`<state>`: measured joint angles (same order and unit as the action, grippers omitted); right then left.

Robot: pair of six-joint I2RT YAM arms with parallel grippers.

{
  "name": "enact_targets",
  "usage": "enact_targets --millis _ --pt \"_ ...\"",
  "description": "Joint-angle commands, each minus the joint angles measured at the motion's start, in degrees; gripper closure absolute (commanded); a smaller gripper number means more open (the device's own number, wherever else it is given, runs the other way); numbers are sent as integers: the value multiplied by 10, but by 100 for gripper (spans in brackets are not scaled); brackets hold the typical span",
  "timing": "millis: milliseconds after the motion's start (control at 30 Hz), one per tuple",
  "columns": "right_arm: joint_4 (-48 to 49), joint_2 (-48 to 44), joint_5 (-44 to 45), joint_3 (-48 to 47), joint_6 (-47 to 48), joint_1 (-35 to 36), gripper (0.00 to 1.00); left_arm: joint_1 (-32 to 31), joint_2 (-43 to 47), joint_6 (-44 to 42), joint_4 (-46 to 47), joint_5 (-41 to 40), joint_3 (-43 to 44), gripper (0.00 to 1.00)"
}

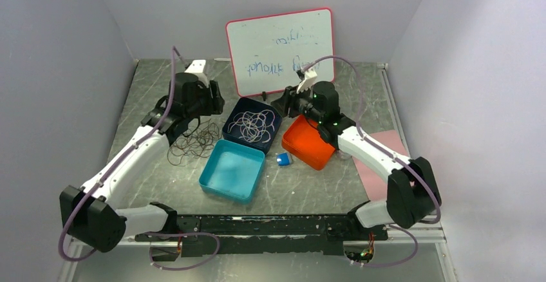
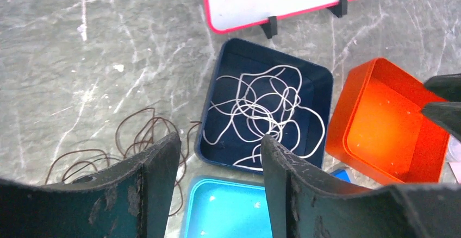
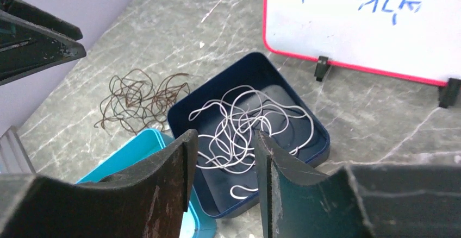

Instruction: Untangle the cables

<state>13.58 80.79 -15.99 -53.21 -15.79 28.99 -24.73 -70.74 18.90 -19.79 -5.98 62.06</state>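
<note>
The left gripper (image 2: 220, 140) hangs released above the grey marbled table (image 2: 81, 58), its two black fingers (image 2: 163, 178) parted with nothing between them. The right gripper (image 3: 225, 136) is likewise slack, its jaws apart and empty. Between the two grippers, below both, sits a square navy-blue plastic tray (image 2: 318, 88). It holds the whitish cables (image 2: 261, 107), thin strands curled in many overlapping loops and lying wholly inside the tray. The dark brown cables (image 2: 136, 140) form a loose tangle on the bare table. They lie just beside the left gripper, on the side away from the right gripper, and outside every tray. Just beneath the left gripper's fingertips, on the near side of the navy tray and touching it, is a square turquoise plastic tray (image 2: 228, 216). A square orange plastic tray (image 2: 380, 124) lies under the right gripper. Beyond both grippers a red-framed whiteboard with blue handwriting (image 3: 353, 20) stands on small black feet.
</note>
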Motion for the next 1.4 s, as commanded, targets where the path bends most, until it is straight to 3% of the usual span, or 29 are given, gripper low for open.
enact_targets --millis 0,233,533,1167,1367 --pt "-11 -34 48 7 11 -1 53 32 31 16 -10 -11 -23 39" --pt "-12 -57 79 28 -3 -1 52 124 49 47 -7 53 -47 40" --pt "-20 -69 120 44 -14 -1 49 189 68 63 -14 60 -64 40" --pt "-122 46 75 -67 10 16 51 205 93 91 24 47 -102 43" --pt "-135 118 11 -115 14 57 60 205 95 93 16 50 -107 44"
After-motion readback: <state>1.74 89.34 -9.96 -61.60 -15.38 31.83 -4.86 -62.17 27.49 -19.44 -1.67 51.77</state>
